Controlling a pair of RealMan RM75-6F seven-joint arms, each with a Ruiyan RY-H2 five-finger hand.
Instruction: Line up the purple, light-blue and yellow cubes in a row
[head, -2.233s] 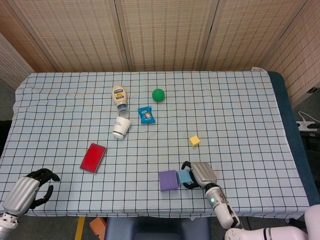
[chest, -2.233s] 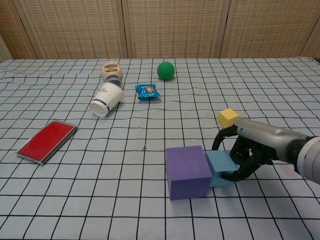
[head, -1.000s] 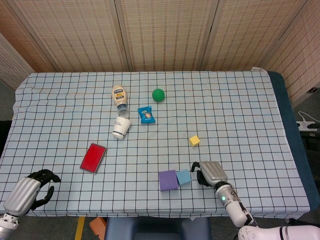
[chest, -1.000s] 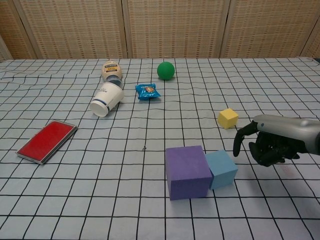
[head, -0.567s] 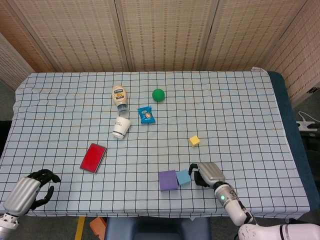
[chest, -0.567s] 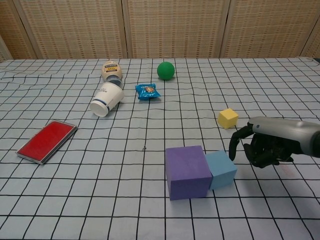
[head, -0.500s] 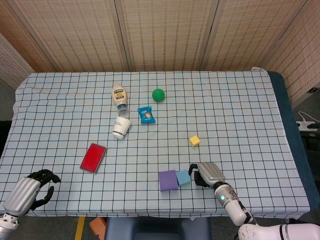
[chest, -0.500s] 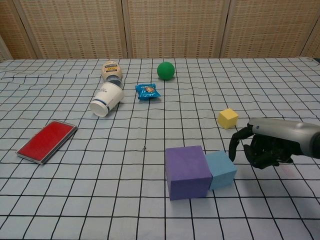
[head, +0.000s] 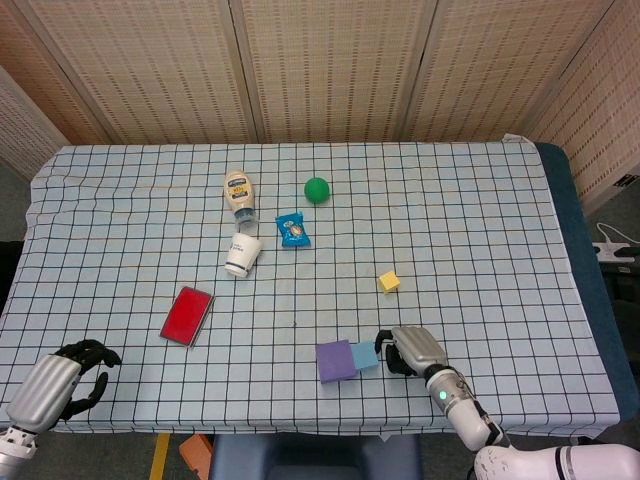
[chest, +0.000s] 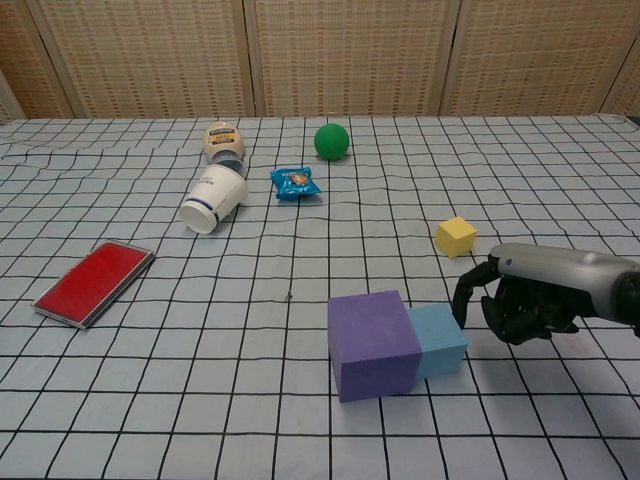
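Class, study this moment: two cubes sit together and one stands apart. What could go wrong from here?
1. The right hand sits close beside the light-blue cube; a nudge could knock it and the purple cube askew.
2. The yellow cube is small and lies apart, so it may slip when grasped or be set out of line.

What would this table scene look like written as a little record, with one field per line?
surface: table with checked cloth
purple cube: near front edge, touching the light-blue cube
yellow cube: apart, farther back, not in the row
right hand: beside the light-blue cube, fingers curled, holding nothing
left hand: at front left corner, holding nothing
other items: tipped paper cup, bottle lying down, green ball, blue snack packet, red flat case
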